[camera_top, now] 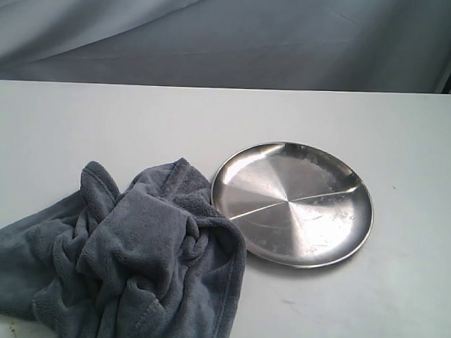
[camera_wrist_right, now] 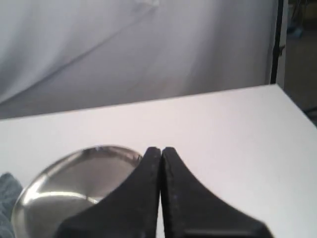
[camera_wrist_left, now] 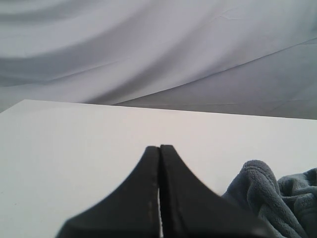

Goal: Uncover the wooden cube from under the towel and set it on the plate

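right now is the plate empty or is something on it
Empty: the plate shows only bare shiny steel, with nothing resting on it.

Crumpled towel (camera_top: 131, 262) partly beyond exterior view's lower and left edges

Soft, cool, even light lies over the white tabletop (camera_top: 399, 296), nearly washed out in both wrist views. The round shiny stainless-steel plate (camera_top: 292, 204) throws pale radial glare, with a thin dark shadow under its near rim. The crumpled blue-grey plush towel (camera_top: 124, 254) darkens in its folds. Close to the lenses, the black left gripper (camera_wrist_left: 159, 148) and black right gripper (camera_wrist_right: 161, 148) look blurred.
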`<action>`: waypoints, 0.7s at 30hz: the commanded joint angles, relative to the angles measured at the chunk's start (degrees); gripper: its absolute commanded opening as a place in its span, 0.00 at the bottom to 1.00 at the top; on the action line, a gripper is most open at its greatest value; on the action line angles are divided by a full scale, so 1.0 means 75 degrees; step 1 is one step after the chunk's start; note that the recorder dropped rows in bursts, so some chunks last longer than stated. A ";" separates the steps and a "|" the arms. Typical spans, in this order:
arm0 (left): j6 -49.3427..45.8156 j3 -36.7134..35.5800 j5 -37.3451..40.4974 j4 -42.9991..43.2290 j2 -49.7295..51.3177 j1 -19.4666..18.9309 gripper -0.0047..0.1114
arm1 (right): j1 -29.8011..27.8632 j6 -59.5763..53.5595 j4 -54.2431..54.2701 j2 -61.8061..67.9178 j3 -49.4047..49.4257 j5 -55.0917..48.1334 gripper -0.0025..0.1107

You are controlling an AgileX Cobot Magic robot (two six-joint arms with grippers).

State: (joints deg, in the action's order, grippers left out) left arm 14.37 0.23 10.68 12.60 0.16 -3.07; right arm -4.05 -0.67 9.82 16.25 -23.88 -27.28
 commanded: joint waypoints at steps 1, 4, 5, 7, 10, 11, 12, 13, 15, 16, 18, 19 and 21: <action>0.0021 -0.0031 -0.0024 0.0005 -0.0021 -0.0005 0.04 | 0.0009 -0.0700 0.0366 0.1111 -0.0578 -0.0894 0.02; 0.0021 -0.0031 -0.0024 0.0005 -0.0021 -0.0005 0.04 | 0.0009 -0.2084 0.1131 0.1933 -0.1021 -0.1228 0.02; 0.0021 -0.0031 -0.0024 0.0005 -0.0021 -0.0005 0.04 | 0.0009 -0.2307 0.1302 0.2080 -0.1110 -0.1313 0.02; 0.0021 -0.0031 -0.0024 0.0005 -0.0021 -0.0005 0.04 | 0.0009 -0.2849 0.1905 0.2594 -0.1435 -0.1632 0.02; 0.0021 -0.0031 -0.0024 0.0005 -0.0021 -0.0005 0.04 | 0.0009 -0.3478 0.2591 0.3478 -0.2031 -0.2238 0.02; 0.0021 -0.0031 -0.0024 0.0005 -0.0021 -0.0005 0.04 | 0.0023 -0.3586 0.2636 0.3624 -0.2178 -0.2345 0.02; 0.0021 -0.0031 -0.0024 0.0005 -0.0021 -0.0005 0.04 | 0.0022 -0.3753 0.2844 0.3982 -0.2471 -0.2541 0.02; 0.0021 -0.0031 -0.0024 0.0005 -0.0021 -0.0005 0.04 | 0.0022 -0.3876 0.3014 0.4252 -0.2692 -0.2577 0.02; 0.0021 -0.0031 -0.0024 0.0005 -0.0021 -0.0005 0.04 | 0.0043 -0.4246 0.3258 0.4707 -0.3071 -0.2583 0.02; 0.0021 -0.0031 -0.0024 0.0005 -0.0021 -0.0005 0.04 | 0.0100 -0.4411 0.3290 0.4844 -0.3208 -0.2583 0.02; 0.0021 -0.0031 -0.0024 0.0005 -0.0021 -0.0005 0.04 | 0.0459 -0.4726 0.3292 0.5203 -0.3590 -0.2467 0.02; 0.0021 -0.0031 -0.0024 0.0005 -0.0021 -0.0005 0.04 | 0.0588 -0.4845 0.3292 0.5302 -0.3686 -0.2383 0.02; 0.0021 -0.0031 -0.0024 0.0005 -0.0021 -0.0005 0.04 | 0.0948 -0.5099 0.3292 0.5591 -0.3963 -0.2305 0.02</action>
State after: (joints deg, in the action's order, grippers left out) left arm 14.37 0.23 10.68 12.60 0.16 -3.07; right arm 0.40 -36.04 33.89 55.98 -51.06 -45.83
